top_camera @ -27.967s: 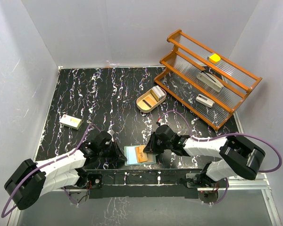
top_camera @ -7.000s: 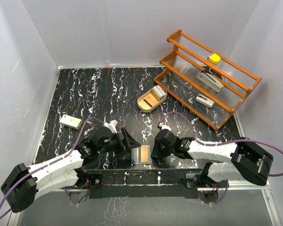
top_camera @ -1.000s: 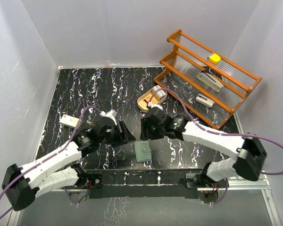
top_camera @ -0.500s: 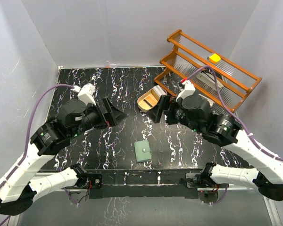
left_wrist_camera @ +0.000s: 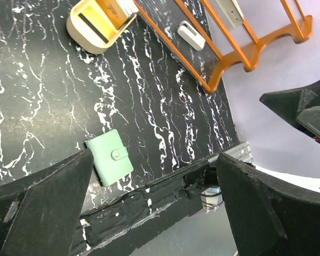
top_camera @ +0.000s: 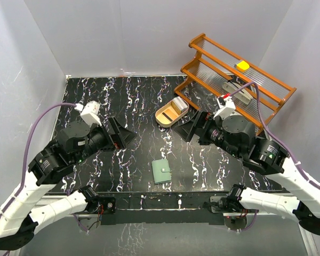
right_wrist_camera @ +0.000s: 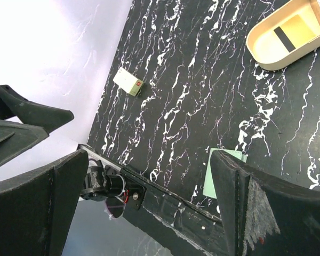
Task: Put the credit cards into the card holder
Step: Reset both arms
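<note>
Left fingers [top_camera: 122,136], right fingers [top_camera: 189,130] hover spread above card holder [top_camera: 161,171].

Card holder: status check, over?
Left gripper and right gripper open, empty, raised. Card holder closed, flat on table near front edge. Nothing on or against it.

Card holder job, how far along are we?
Done: the card holder lies shut, snap up, on the table.
In hand: nothing. The left gripper and right gripper are open, raised clear.
Left: the tray appears to hold cards, so possibly more loading.
</note>
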Action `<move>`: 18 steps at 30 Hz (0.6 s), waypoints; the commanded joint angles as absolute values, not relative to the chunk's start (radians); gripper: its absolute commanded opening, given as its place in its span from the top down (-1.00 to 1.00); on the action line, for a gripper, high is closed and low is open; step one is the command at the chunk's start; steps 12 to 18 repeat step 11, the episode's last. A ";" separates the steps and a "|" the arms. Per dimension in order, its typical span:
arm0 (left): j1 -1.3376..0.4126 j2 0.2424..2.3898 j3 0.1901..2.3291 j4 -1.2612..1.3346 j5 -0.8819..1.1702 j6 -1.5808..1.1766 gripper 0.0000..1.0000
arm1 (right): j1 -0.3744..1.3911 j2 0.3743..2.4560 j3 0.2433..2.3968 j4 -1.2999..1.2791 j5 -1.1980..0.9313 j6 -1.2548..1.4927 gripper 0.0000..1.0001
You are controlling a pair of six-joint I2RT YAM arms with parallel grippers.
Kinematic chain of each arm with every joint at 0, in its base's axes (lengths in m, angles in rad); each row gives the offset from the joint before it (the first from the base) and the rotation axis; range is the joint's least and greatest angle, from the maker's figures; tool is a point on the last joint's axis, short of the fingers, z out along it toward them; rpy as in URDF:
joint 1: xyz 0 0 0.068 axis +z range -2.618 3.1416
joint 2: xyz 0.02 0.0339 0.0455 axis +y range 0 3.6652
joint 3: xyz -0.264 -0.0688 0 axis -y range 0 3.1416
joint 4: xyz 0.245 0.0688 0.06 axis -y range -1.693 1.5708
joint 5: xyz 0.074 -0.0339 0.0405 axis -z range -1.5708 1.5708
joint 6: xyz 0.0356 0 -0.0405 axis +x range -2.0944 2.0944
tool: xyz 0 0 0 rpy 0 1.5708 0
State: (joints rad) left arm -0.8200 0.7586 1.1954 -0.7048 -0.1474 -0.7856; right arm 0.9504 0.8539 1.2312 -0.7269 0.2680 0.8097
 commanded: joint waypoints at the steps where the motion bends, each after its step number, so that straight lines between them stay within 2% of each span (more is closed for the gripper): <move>1: -0.821 0.694 1.159 -0.677 -0.241 -0.793 -0.97 | 0.949 0.843 1.202 -0.669 0.287 0.841 -0.96; 18: -0.820 0.673 1.095 -0.688 -0.257 -0.824 -0.97 | 0.949 0.857 1.176 -0.657 0.274 0.841 -0.96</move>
